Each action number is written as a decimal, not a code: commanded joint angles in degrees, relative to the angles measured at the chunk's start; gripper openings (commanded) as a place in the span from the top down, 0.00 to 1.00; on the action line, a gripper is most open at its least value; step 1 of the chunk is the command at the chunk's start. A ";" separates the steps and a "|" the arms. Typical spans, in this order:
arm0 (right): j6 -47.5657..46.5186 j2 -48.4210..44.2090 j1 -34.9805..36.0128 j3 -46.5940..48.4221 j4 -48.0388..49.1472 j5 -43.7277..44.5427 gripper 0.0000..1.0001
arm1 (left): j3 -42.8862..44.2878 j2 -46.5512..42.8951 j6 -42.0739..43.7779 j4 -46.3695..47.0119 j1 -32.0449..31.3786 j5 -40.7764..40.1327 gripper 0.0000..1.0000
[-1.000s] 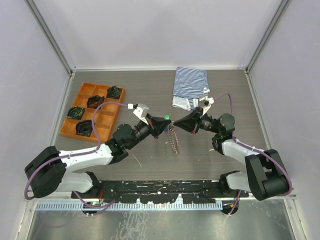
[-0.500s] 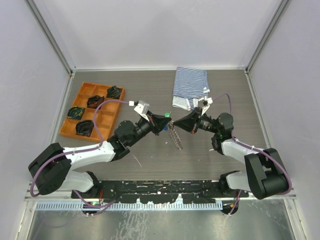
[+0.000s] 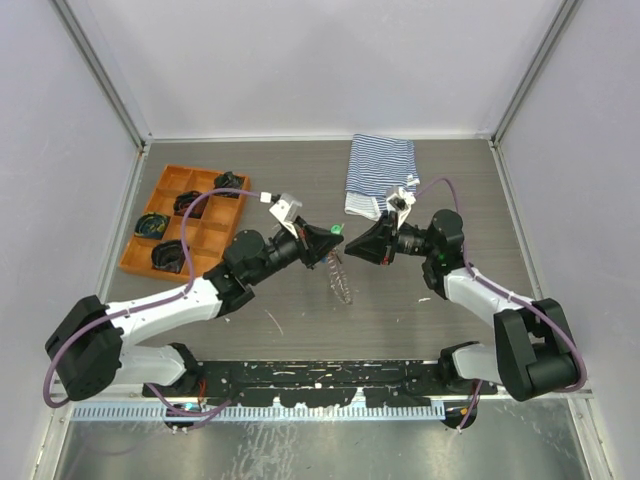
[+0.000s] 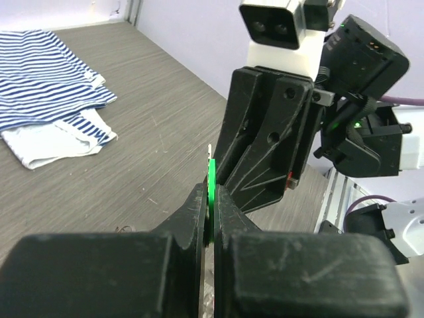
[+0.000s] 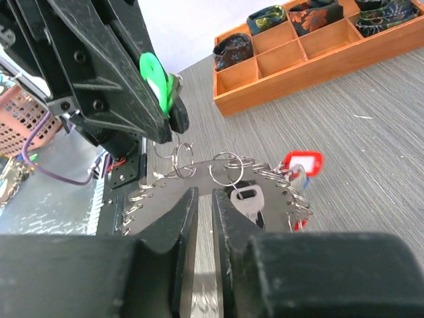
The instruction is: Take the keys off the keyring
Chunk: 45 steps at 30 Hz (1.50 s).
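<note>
Left gripper (image 4: 211, 199): jaws clamped flat on a small key with a round green plastic head (image 4: 212, 180), held clear of the grey wood-grain table (image 3: 300, 180).
Right gripper (image 5: 205, 197): tip to tip with the left, jaws drawn to a thin slit. Whether they pinch anything cannot be told.
Keyring on its silvery chain of linked metal loops (image 5: 225, 163): raised, strung just beyond the right fingertips, with its tail hanging between the two grippers.
Red plastic-headed key (image 5: 301, 162): on the chain, right of the fingers in the right wrist view.
Orange wooden compartment tray (image 3: 135, 262), holding dark bundles (image 3: 165, 255): far left of the table.
Blue-white striped cloth (image 3: 380, 170): at the back.
</note>
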 commanded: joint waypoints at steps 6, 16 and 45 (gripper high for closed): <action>-26.20 -4.77 -1.79 15.84 -35.61 -11.70 0.63 | 6.09 -3.45 2.29 -4.23 0.56 6.13 1.00; -45.58 -4.97 -0.02 20.26 -58.61 -12.83 0.55 | 7.19 -1.76 -1.63 -3.01 0.60 3.32 1.00; -34.76 -5.08 4.52 16.02 -45.45 4.06 0.66 | 8.04 3.10 -6.93 1.58 -0.76 2.46 1.00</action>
